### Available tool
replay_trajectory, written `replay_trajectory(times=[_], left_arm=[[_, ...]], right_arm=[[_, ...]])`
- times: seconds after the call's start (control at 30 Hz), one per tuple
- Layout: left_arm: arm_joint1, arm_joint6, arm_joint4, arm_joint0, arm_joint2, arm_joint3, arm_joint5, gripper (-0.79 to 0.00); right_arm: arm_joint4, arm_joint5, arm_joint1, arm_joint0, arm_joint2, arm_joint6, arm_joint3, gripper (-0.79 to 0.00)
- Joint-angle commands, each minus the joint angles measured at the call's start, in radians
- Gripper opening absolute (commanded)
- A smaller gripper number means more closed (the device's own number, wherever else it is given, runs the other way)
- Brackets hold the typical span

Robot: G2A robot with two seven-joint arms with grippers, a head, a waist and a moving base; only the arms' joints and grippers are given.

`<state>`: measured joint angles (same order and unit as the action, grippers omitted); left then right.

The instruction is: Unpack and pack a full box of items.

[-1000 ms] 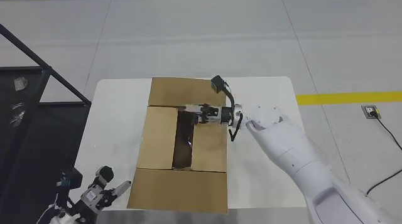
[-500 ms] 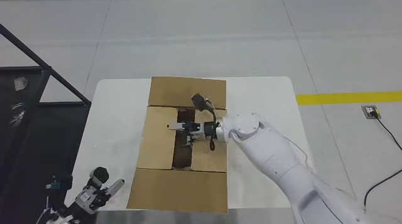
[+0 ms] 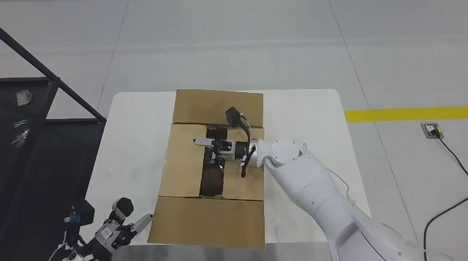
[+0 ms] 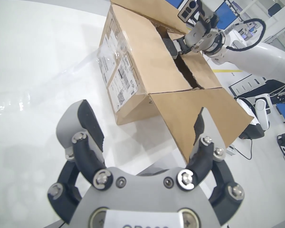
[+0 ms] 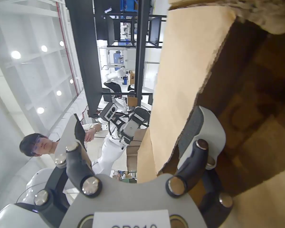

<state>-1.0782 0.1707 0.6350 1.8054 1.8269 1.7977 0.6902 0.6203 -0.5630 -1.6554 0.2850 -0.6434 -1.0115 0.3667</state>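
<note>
Evidently the unpacking is at its opening step: the box [image 3: 245, 173] sits in the middle of the table [image 3: 131, 144] with 2 outer flaps [image 3: 208, 221] folded out, and the right gripper [image 3: 210, 147], spread wide, straddles the edge of the inner flap [image 3: 184, 162] on the side toward the table's left edge. Next it likely needs to pinch that edge and swing it outward. The left gripper [image 4: 142, 117] hangs spread and empty off the near left corner

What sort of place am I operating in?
Probably a robotics lab or factory test hall: a yellow line on the grey floor, tall black metal racks, and another white robot arm behind.
</note>
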Motion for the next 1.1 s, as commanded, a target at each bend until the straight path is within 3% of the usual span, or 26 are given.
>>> replay_trajectory(times=[0.0,0.2,0.4,0.7,0.87,1.07], left_arm=[[0.0,0.005,0.005,-0.004,-0.009,-0.002,-0.003,0.0],[-0.001,0.017,0.051,-0.025,-0.039,0.019,-0.036,0.0],[-0.006,-0.011,0.2,-0.043,-0.092,0.085,-0.117,0.0],[-0.027,-0.089,0.418,-0.109,-0.221,0.155,-0.419,0.0],[-0.039,-0.088,0.396,-0.157,-0.266,0.15,-0.53,0.0],[-0.043,-0.114,0.311,-0.15,-0.211,0.154,-0.567,0.0]], right_arm=[[0.02,-0.01,-0.005,-0.005,-0.011,-0.025,-0.006,0.0],[0.048,-0.023,-0.025,-0.019,-0.031,-0.062,-0.004,0.0],[0.036,-0.041,-0.047,-0.037,-0.034,-0.056,0.009,0.0],[0.019,-0.065,-0.078,-0.059,-0.039,-0.06,0.025,0.0],[0.001,-0.079,-0.094,-0.067,-0.037,-0.068,0.035,0.0],[-0.023,-0.106,-0.104,-0.07,-0.04,-0.102,0.034,0.0]])
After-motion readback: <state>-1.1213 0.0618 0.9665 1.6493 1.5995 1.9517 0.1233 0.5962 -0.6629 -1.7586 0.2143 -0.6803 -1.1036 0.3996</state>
